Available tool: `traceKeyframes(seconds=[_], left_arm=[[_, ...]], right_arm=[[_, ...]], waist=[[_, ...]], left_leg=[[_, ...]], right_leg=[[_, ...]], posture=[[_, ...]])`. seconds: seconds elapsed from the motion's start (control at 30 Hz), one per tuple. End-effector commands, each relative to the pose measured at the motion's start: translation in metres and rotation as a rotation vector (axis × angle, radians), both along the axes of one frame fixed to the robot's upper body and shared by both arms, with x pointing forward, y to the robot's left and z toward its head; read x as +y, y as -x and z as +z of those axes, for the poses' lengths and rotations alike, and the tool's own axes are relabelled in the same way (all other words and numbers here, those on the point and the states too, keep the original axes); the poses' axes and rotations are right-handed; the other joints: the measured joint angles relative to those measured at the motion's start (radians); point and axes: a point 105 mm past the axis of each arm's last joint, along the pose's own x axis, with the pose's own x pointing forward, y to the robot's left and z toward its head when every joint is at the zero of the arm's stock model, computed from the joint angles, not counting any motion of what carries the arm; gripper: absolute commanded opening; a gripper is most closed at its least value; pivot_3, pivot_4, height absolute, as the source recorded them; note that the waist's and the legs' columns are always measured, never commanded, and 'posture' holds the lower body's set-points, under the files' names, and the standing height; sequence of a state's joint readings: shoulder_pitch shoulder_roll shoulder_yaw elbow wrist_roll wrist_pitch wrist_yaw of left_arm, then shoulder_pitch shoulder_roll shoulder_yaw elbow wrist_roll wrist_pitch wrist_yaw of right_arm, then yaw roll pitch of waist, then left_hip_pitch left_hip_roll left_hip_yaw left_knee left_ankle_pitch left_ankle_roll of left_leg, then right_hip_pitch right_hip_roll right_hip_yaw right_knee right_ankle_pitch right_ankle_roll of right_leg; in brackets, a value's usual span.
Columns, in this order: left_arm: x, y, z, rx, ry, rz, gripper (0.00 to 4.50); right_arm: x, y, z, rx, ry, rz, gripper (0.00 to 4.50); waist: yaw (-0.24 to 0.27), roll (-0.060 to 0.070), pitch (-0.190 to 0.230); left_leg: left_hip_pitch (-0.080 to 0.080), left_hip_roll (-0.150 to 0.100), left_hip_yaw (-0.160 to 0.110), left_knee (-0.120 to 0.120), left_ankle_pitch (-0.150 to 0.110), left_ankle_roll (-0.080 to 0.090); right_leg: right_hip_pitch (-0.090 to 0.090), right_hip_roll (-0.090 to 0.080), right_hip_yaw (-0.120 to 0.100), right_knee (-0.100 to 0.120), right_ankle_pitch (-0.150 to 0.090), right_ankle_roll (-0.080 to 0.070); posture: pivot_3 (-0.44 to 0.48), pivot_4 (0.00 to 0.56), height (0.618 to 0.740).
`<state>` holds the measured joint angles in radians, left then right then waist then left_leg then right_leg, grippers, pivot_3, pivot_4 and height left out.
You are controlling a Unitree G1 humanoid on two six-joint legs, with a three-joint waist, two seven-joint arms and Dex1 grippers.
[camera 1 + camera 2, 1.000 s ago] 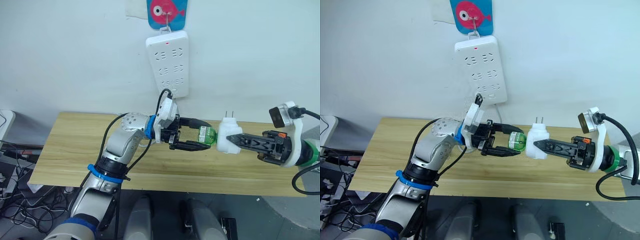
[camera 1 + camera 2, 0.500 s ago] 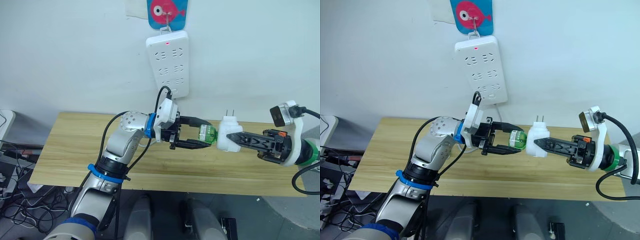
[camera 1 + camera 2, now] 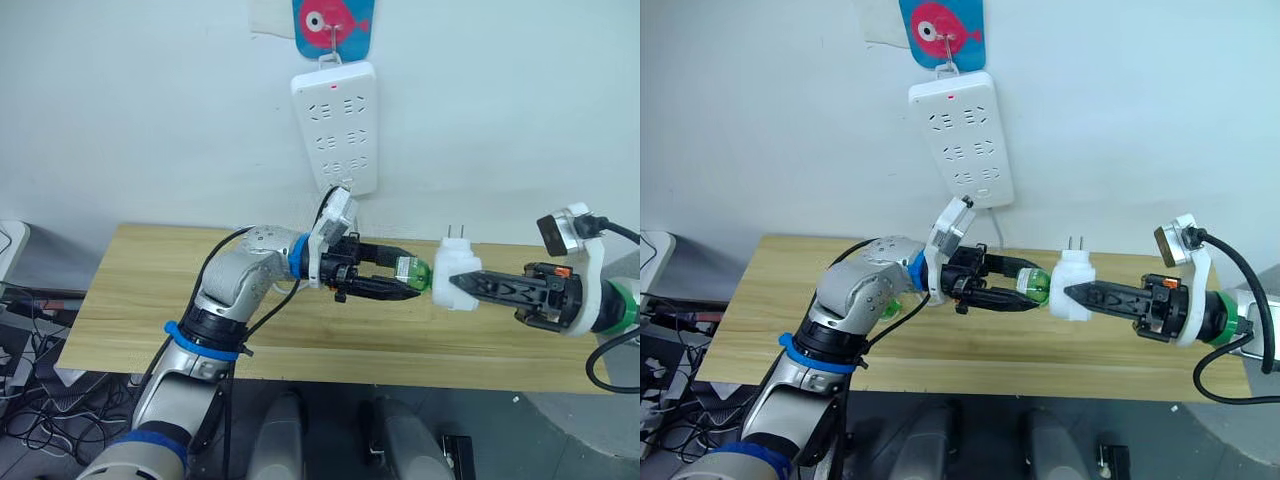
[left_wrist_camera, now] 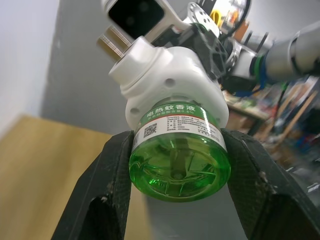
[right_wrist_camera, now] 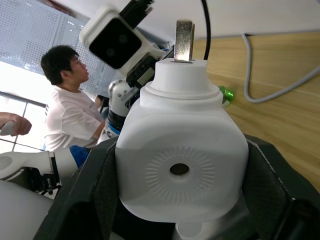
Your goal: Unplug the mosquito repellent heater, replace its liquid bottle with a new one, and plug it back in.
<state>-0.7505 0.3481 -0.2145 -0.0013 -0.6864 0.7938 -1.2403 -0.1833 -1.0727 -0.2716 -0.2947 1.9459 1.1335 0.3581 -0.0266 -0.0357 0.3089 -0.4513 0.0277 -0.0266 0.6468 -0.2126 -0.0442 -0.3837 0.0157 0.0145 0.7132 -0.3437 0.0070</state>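
The mosquito repellent heater point(image 3: 455, 272), a white rounded unit with two metal prongs point(image 5: 184, 32) pointing up, hangs above the table with my right gripper point(image 3: 462, 284) shut on it. A green liquid bottle point(image 4: 177, 155) with a green-and-white label sits with its neck in the heater's left side. My left gripper point(image 3: 408, 280) is shut on this bottle, its black fingers point(image 4: 107, 200) pressing the bottle's two sides. Both grippers meet nose to nose over the right half of the wooden table point(image 3: 140, 290).
A long white power strip point(image 3: 336, 125) hangs on the wall under a blue fish hook; its cable point(image 5: 270, 85) runs across the table. A small green object point(image 3: 890, 305) lies on the table behind my left forearm. A person point(image 5: 70, 110) stands off to the side.
My left wrist has rolled while on the green bottle, so its fingers now look closer together from above. The left elbow has lifted. The heater has shifted slightly left.
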Motion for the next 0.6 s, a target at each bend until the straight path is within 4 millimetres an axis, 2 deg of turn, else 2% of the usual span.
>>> traceKeyframes(seconds=[0.03,0.17,0.3,0.37,0.53,0.6], left_arm=[[0.002,-0.002,0.005,0.176,-0.057,0.028,2.29],[0.005,0.0,-0.003,0.497,-0.165,0.011,2.29],[0.005,0.004,0.001,0.643,-0.175,-0.027,2.29],[0.005,0.001,0.004,0.665,-0.161,-0.022,3.01],[0.005,-0.003,0.012,0.641,-0.133,-0.008,4.46],[0.009,-0.002,0.015,0.528,-0.122,-0.001,4.48]], right_arm=[[0.012,0.011,0.007,-0.043,0.019,0.063,2.98],[0.014,0.013,0.005,-0.041,0.032,0.061,2.98],[0.014,0.013,0.003,-0.04,0.03,0.056,2.98],[0.014,0.012,0.003,-0.04,0.027,0.053,2.98],[0.013,0.011,0.003,-0.037,0.012,0.043,2.98],[0.009,0.009,0.002,-0.026,0.0,0.028,2.98]], waist=[[0.0,0.0,0.0],[-0.001,0.0,0.0],[-0.001,0.0,0.0],[-0.001,0.0,0.0],[-0.001,0.0,0.0],[-0.002,0.0,0.0]], left_leg=[[0.0,0.0,0.0,0.0,0.0,0.0],[0.0,0.0,-0.002,0.0,0.0,0.0],[0.0,0.0,-0.002,0.0,0.0,0.0],[0.0,0.0,-0.002,0.0,0.0,0.0],[0.0,0.0,-0.001,0.0,0.001,-0.002],[0.0,0.0,0.001,0.0,0.002,-0.003]], right_leg=[[0.0,0.0,0.0,0.0,0.0,0.0],[0.0,0.0,0.0,0.0,0.0,0.0],[0.0,0.0,0.0,0.0,0.0,0.0],[0.0,0.0,0.0,0.0,0.0,0.0],[0.0,0.0,0.0,0.0,0.0,0.0],[0.0,0.0,0.0,0.0,0.0,0.0]], posture=[[0.004,0.307,0.74],[0.002,0.309,0.74],[0.001,0.31,0.74],[-0.002,0.311,0.74],[0.001,0.313,0.74],[0.002,0.313,0.74]])
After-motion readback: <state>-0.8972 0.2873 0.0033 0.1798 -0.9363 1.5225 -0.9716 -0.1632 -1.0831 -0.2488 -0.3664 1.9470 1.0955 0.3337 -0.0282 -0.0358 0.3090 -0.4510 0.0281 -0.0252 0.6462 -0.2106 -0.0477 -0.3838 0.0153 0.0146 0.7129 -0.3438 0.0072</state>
